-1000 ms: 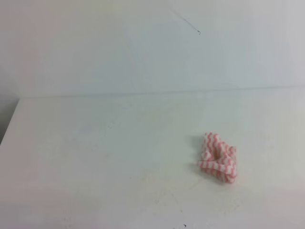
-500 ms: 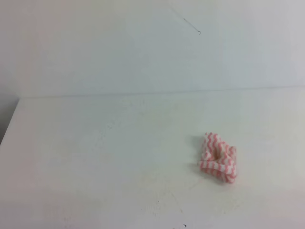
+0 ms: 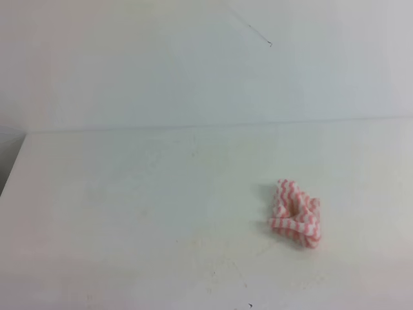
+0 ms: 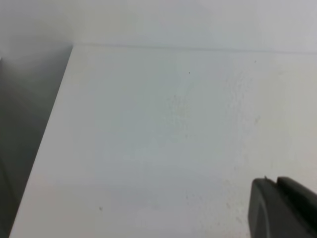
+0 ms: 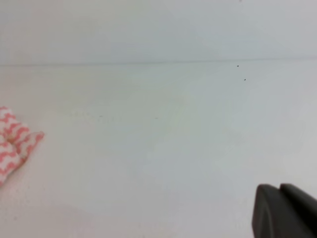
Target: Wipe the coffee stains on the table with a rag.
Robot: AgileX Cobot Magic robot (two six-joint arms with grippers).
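Observation:
A crumpled rag (image 3: 295, 213) with red and white zigzag stripes lies on the white table (image 3: 129, 213), right of the middle in the exterior high view. Its edge also shows at the far left of the right wrist view (image 5: 12, 144). No coffee stains show in any view. Neither gripper appears in the exterior high view. My left gripper (image 4: 276, 181) shows only as dark fingertips pressed together at the bottom right of its wrist view, over bare tabletop. My right gripper (image 5: 280, 187) is shut and holds nothing, well to the right of the rag.
The table's left edge (image 4: 44, 148) drops to a dark gap. A pale wall (image 3: 193, 64) rises behind the table's far edge, with a small dark mark (image 3: 269, 44) on it. A tiny dark speck (image 3: 250, 305) sits near the table's front.

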